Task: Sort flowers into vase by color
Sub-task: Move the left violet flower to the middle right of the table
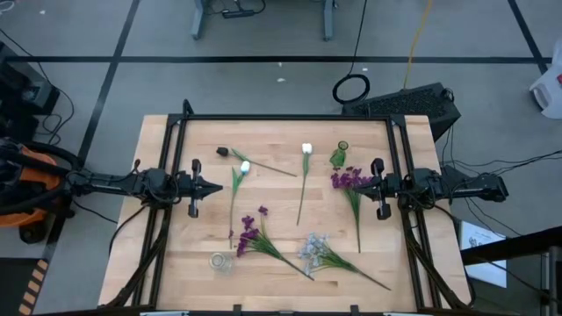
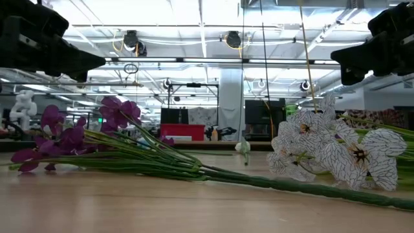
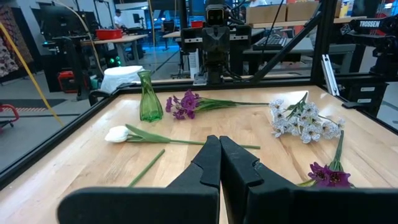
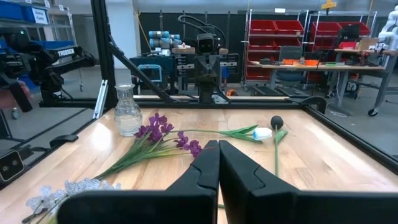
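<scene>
On the pale wooden table (image 1: 176,254) the artificial flowers lie loose on their long thin green stems, none of them in a vase. A purple blossom cluster (image 1: 249,230) lies near the front edge, left of centre, just beside a small clear glass vase (image 1: 219,261) standing at the front left. The pale blue-lavender sprig (image 1: 313,249) lies to its right. A second purple cluster (image 1: 348,179) rests close to the right gripper (image 1: 376,185), below a slim green glass vase (image 1: 339,155) at the back right. One white tulip-like bud (image 1: 306,149) lies near the back centre, another white bud (image 1: 244,167) left of it, beside a small dark bud (image 1: 223,151) that may be a closed blossom, though it is too small to tell. The left gripper (image 1: 216,187) hovers at the table's left side, fingers pressed together and empty; the right gripper sits opposite at the right side, fingers likewise together, holding nothing.
</scene>
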{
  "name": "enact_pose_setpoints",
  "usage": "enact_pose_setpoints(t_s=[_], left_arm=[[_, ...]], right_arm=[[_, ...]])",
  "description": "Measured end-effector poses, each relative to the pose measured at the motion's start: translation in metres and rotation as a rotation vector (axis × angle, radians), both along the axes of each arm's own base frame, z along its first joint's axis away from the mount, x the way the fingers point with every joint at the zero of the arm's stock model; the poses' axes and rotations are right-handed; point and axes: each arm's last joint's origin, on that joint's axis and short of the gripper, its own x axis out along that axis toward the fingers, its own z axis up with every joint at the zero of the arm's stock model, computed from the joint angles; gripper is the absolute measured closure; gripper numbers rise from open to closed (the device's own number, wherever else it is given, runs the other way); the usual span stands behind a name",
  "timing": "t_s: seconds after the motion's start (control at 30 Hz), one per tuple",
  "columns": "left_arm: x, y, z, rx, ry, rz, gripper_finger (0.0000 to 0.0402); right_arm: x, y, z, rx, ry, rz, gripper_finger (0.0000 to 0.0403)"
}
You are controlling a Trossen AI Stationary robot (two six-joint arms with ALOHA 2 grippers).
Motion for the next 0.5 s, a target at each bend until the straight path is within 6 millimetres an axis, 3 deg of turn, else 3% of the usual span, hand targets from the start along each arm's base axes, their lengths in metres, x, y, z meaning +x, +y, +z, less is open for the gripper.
enact_pose_setpoints(t_s=[0.23, 0.5], left_arm=[[0.0, 0.0, 0.0, -0.002, 0.0, 0.001, 0.04], [0.0, 0.0, 0.0, -0.002, 0.001, 0.001, 0.04]], right_arm=[[-0.001, 0.0, 0.005, 0.062, -0.006, 0.015, 0.0403], [-0.008, 0.0, 0.036, 0.093, -0.038, 0.035, 0.0403]])
